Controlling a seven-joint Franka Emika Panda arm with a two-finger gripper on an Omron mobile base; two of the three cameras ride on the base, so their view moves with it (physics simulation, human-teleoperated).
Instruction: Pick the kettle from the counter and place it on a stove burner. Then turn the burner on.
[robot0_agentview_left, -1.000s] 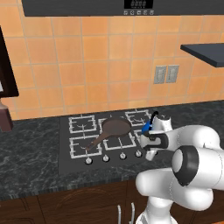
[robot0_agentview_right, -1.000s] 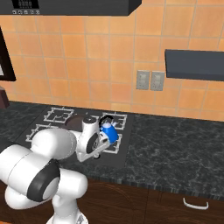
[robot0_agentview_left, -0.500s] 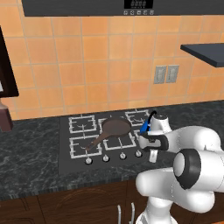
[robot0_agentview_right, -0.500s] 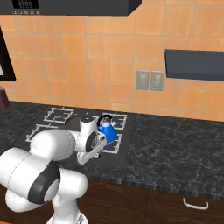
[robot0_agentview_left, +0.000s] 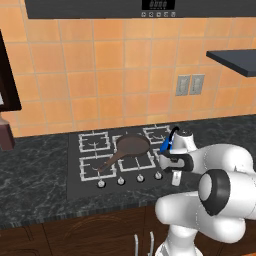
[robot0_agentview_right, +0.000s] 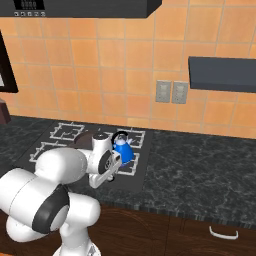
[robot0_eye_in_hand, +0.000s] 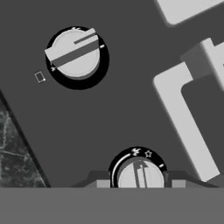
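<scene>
Blue kettle (robot0_agentview_right: 123, 150) already sits on the stove burner (robot0_agentview_right: 131, 163) at the right of the black cooktop (robot0_agentview_left: 75, 172), just beyond the arm's wrist in the right base view, so we judge the placing done and the knob turn is the step in hand

Pincer (robot0_agentview_left: 175, 178) hangs low over the front knob row at the cooktop's right end, empty. Fingertips are cropped at the hand view's bottom edge; they appear to flank the near knob (robot0_eye_in_hand: 139, 174), but we can't tell how far apart they stand or whether they touch it

To do this well:
- Confirm the near knob drives the kettle's burner, not the neighbour (robot0_eye_in_hand: 75, 52) further along the row
- Centre on the knob axis and line the fingers up across its raised bar, so the torque goes through the bar rather than slipping on the round rim
- Close firmly, then rotate about the knob axis only. Any sideways drag will likely slip off
- Keep the wrist clear of the kettle, which stands close behind it

Brown frying pan (robot0_agentview_left: 131, 146) is on the middle grates, well out of the way. Tabletop (robot0_agentview_right: 210, 170) to the right carries nothing we need

Writing: none readable. Small spark and star symbols on the near knob's dial ring, a small square mark beside the far knob. Hood display (robot0_agentview_left: 158, 4) is too blurred to read
</scene>
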